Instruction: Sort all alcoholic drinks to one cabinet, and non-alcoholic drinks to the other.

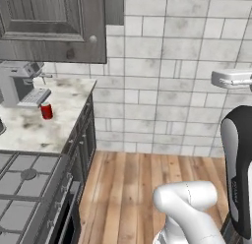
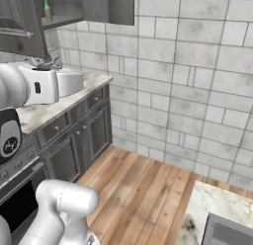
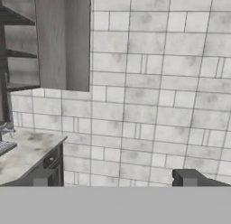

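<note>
Here, red soda can (image 1: 46, 110) on counter (image 1: 29, 127), hand (image 3: 117, 179) apart.

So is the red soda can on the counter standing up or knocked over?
Upright. In the left base view the red soda can stands on the marble counter, silver top up, just in front of the coffee machine.

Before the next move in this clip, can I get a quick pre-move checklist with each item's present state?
1. Tool open, nothing between its fingertips: ok.
2. Red soda can upright on the counter, beside the coffee machine: ok.
3. Green bottle standing on the open wall cabinet's shelf: ok.
4. Tool aimed at a drink: not ok, it faces the tiled wall.
5. Brown bottle and pink bottle located: cannot tell.
</note>
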Controlling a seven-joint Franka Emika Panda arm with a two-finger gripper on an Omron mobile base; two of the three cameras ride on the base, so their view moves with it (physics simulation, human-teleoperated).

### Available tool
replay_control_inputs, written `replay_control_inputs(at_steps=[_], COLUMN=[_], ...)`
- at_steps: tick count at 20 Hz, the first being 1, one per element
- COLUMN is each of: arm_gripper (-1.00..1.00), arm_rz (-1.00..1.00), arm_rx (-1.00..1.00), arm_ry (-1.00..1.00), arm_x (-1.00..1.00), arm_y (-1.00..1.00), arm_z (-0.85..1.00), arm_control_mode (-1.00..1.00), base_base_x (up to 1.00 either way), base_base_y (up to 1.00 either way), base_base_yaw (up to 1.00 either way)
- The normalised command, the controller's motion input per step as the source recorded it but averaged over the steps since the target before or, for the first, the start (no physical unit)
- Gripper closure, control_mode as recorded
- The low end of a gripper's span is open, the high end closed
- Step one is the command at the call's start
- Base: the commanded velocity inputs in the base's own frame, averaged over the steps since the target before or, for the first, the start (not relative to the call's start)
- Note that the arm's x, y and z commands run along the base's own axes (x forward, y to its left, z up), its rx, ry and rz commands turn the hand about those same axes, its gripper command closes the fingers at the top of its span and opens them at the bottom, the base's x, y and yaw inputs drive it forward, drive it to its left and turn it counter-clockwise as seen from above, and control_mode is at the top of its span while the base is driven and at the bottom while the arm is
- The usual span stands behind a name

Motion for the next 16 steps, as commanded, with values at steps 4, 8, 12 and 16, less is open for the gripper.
replay_control_inputs(at_steps=[4, 8, 12, 16], arm_gripper=[-1.0, -1.0, -1.0, -1.0], arm_rz=[0.0, 0.0, 0.0, 0.0], arm_rx=[0.0, 0.0, 0.0, 0.0], arm_ry=[0.0, 0.0, 0.0, 0.0], arm_x=[0.0, 0.0, 0.0, 0.0], arm_y=[0.0, 0.0, 0.0, 0.0], arm_z=[0.0, 0.0, 0.0, 0.0], arm_control_mode=[1.0, 1.0, 1.0, 1.0], base_base_x=[0.6, 0.56, 0.52, 0.5], base_base_y=[-0.02, 0.0, 0.0, 0.0], base_base_yaw=[-0.12, -0.11, -0.1, -0.08])
